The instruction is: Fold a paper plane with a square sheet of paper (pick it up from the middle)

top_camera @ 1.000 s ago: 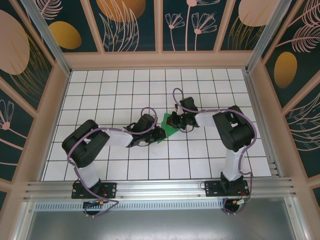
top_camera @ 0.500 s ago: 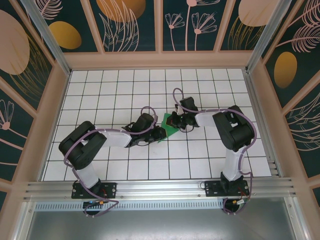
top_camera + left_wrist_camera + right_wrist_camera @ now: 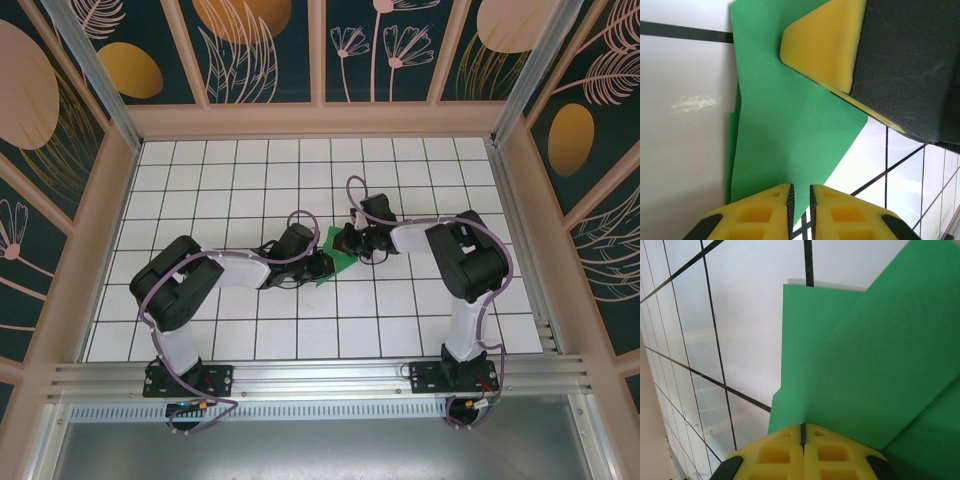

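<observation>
White grid table point(image 3: 200, 180), creased green paper point(image 3: 338, 262)

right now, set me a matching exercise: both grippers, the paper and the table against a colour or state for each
Things:
1 left gripper
2 right gripper
3 sheet of paper
4 table

Colour or state:
a white with black grid lines
b green, folded over itself
c jaws pressed together
d jaws a narrow slit apart

Pairs: 1-d; 2-c; 3-b; 4-a
</observation>
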Robot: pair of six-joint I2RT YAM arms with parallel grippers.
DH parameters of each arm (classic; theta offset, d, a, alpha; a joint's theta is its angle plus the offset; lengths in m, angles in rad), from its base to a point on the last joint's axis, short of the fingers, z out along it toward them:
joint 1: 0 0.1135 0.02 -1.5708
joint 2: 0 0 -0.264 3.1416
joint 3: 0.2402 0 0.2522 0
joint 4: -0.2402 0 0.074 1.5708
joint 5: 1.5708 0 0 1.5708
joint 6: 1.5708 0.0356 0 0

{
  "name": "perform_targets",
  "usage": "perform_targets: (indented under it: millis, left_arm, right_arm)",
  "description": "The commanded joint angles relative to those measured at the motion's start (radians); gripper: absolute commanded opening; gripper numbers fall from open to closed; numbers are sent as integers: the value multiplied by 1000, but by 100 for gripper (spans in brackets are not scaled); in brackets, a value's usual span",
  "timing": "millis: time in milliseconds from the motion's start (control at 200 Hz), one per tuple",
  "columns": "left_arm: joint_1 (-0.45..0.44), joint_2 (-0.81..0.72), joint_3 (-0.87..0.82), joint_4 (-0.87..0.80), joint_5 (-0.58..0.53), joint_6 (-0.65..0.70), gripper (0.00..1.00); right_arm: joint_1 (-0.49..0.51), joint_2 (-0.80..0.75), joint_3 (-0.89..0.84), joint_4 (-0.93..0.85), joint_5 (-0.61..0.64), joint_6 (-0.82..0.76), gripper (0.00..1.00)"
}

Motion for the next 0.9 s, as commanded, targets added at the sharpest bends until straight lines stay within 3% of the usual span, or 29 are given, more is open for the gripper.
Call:
perform_targets:
  millis: [0,405,896]
  left_arm:
    - [1,11,-3,-39,14,13,20]
    - [2,2,-43,-63,22,-6,19]
    - [-2,-53,-172,-123,54,23,8]
  right_arm:
    - [-8,82,-39,-93,121,-7,5]
    - [-7,93,-36,-106,125,-12,5]
    - [-11,96,-30,-124,136,-17,5]
